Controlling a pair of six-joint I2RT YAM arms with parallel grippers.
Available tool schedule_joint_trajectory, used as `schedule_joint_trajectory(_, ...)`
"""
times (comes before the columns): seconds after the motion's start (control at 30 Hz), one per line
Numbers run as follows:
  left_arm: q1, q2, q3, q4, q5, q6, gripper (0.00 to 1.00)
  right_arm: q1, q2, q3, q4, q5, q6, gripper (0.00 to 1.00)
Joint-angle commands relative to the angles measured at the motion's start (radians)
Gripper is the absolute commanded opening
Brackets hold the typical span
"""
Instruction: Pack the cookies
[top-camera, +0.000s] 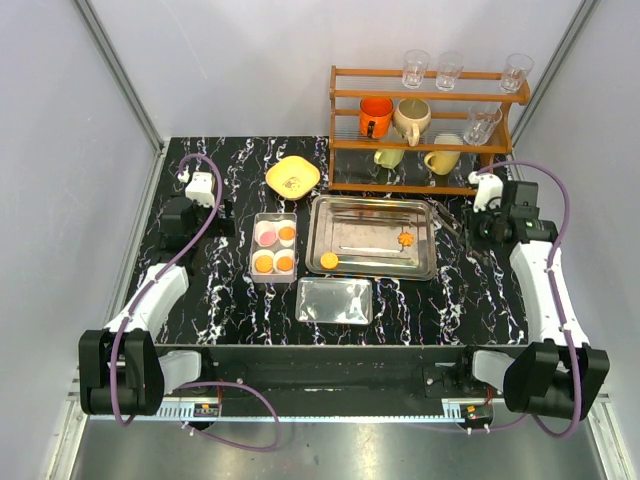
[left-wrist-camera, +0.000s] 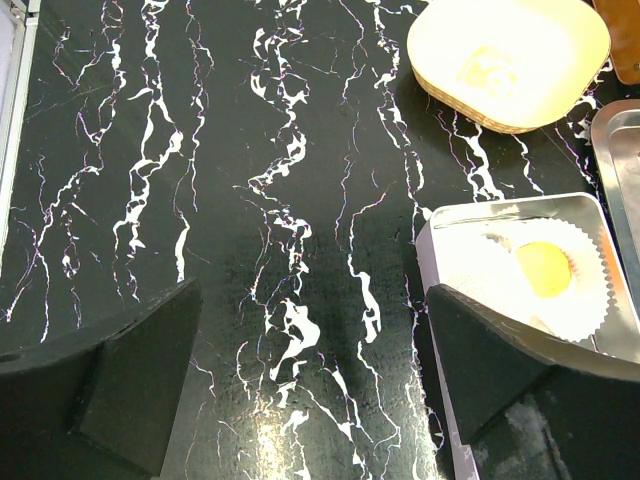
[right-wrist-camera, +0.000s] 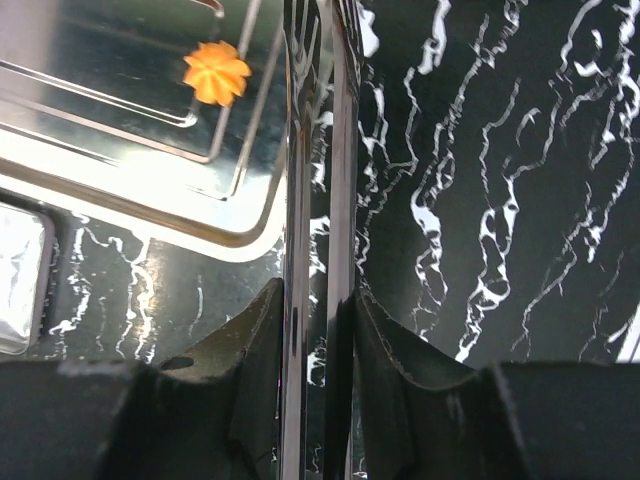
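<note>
Two orange cookies lie in the steel tray (top-camera: 372, 268): a flower-shaped one (top-camera: 405, 239) and a round one (top-camera: 329, 260). A clear box (top-camera: 274, 278) left of the tray holds white paper cups with one pink cookie (top-camera: 265, 235) and three orange ones (top-camera: 286, 262). My right gripper (right-wrist-camera: 318, 295) is shut on metal tongs (right-wrist-camera: 300, 180) beside the tray's right edge, and the flower cookie (right-wrist-camera: 215, 72) lies ahead to the left. My left gripper (left-wrist-camera: 312, 300) is open and empty over the table, left of the box (left-wrist-camera: 440, 215), where one cookie (left-wrist-camera: 545, 268) shows.
A yellow bowl (top-camera: 293, 176) sits behind the box. The box lid (top-camera: 334, 300) lies in front of the tray. A wooden rack (top-camera: 430, 125) with mugs and glasses stands at the back right.
</note>
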Motion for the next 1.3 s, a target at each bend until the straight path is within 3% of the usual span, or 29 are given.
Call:
schedule_joint_trajectory(0.0,0.006,-0.013,-0.005,0.066,0.010,0.010,0.99,-0.064,-0.064,-0.042,0.075,-0.014,-0.058,0.36)
schedule_joint_trajectory(0.37,0.006,-0.010,-0.007,0.068,0.012,0.010,0.99,-0.227,0.018,-0.138,0.150,-0.044,-0.106,0.37)
schedule_joint_trajectory(0.87,0.006,-0.004,-0.005,0.068,0.015,0.014,0.99,-0.245,0.201,-0.166,0.222,-0.031,-0.089,0.44)
schedule_joint_trajectory(1.27,0.006,-0.004,-0.004,0.063,0.013,0.015,0.99,-0.245,0.368,-0.108,0.246,-0.032,-0.095,0.44)
